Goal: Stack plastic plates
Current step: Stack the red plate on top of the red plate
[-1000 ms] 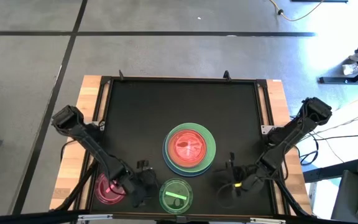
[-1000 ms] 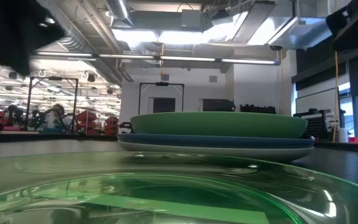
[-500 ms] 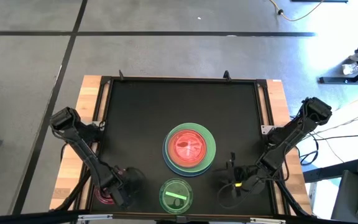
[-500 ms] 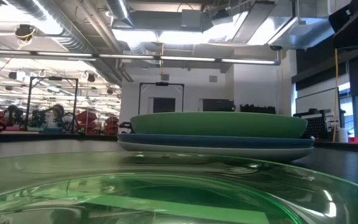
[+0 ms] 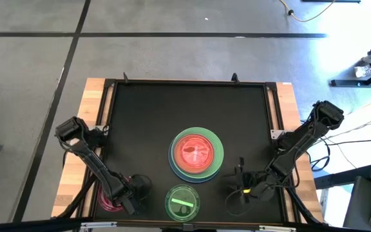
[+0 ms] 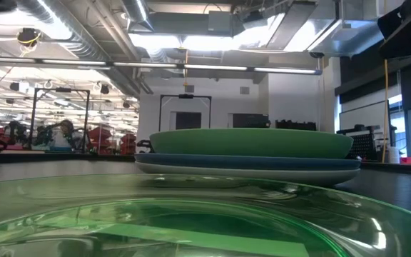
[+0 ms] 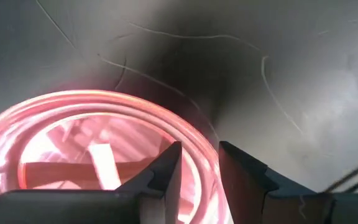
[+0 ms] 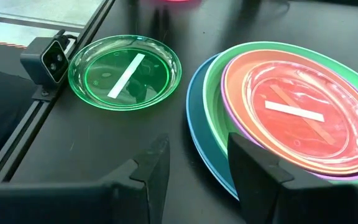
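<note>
A stack of plates (image 5: pixel 196 153) sits mid-table: white at the bottom, then blue, green, purple and orange, with a see-through pink dish on top (image 8: pixel 294 115). A small see-through green dish (image 5: pixel 182 202) with a bright bar lies near the near edge and fills the foreground of the low view (image 6: pixel 191 221). A second small pink dish (image 5: pixel 108 198) lies at the near left, half hidden under my left gripper (image 5: pixel 131 192), which is open over it. My right gripper (image 5: pixel 239 184) waits open, right of the stack. My left gripper (image 7: pixel 200 146) has the pink dish's rim (image 7: pixel 197 132) between its two fingers, one finger (image 7: pixel 166 171) over the inside of the dish and the other outside it. It comes from above, slanting down. The dish's base lies on the table mat.
A black mat covers the table inside a dark frame (image 5: pixel 185 82); bare wood shows at the left and right edges. A small camera box (image 8: pixel 50 57) is fixed at the near edge beside the green dish. The far half of the mat holds nothing.
My left gripper has moved from between the two small dishes toward the table's left and down onto the pink dish, now covering its right side. The dishes, the stack and my right arm have stayed put.
</note>
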